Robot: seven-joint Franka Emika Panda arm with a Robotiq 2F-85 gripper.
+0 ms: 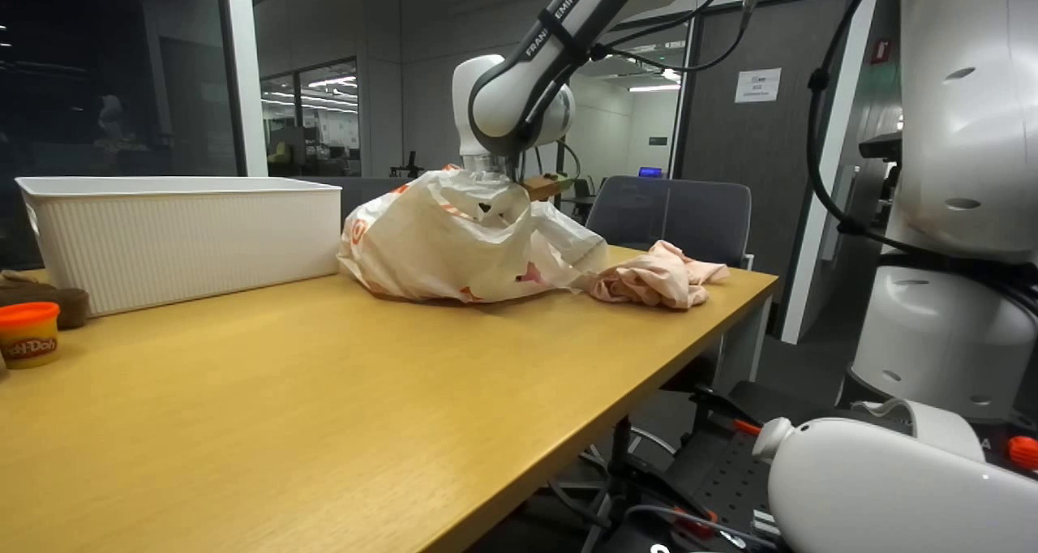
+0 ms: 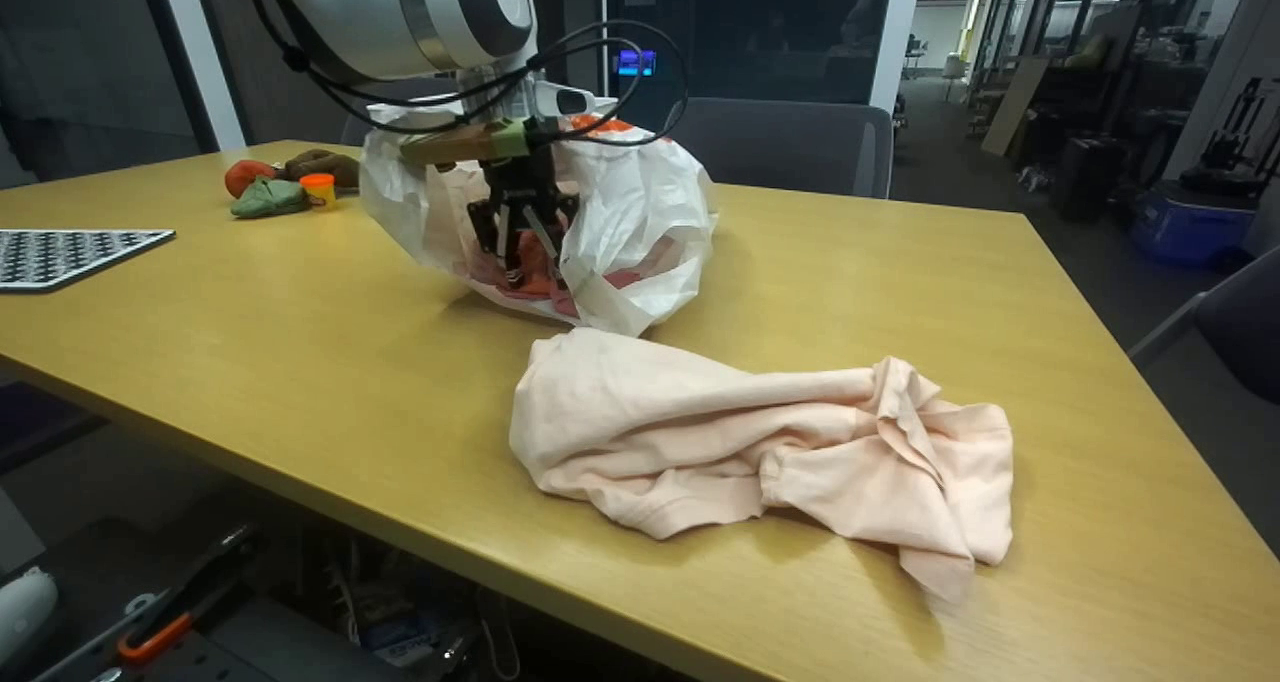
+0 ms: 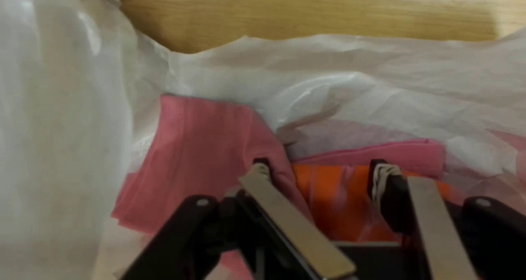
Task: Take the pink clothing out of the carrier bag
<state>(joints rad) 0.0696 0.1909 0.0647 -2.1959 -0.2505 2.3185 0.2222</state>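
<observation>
The white carrier bag (image 1: 430,245) lies on the table; it also shows in an exterior view (image 2: 650,192) with its mouth open, and in the wrist view (image 3: 57,107). Pink clothing (image 3: 201,140) lies inside it, beside and over an orange surface (image 3: 337,202). My gripper (image 2: 537,274) reaches down into the bag. In the wrist view the gripper (image 3: 320,173) has its fingers apart, one against the pink cloth, the other over the orange part. Nothing is clearly held between them. A pale pink cloth (image 2: 760,442) lies crumpled on the table outside the bag, also in an exterior view (image 1: 658,276).
A white ribbed box (image 1: 195,241) stands beside the bag. An orange-lidded tub (image 2: 318,190), a green item (image 2: 270,198) and a brown item (image 2: 325,167) lie farther along the table. A patterned board (image 2: 75,259) lies near the edge. Chairs stand around the table.
</observation>
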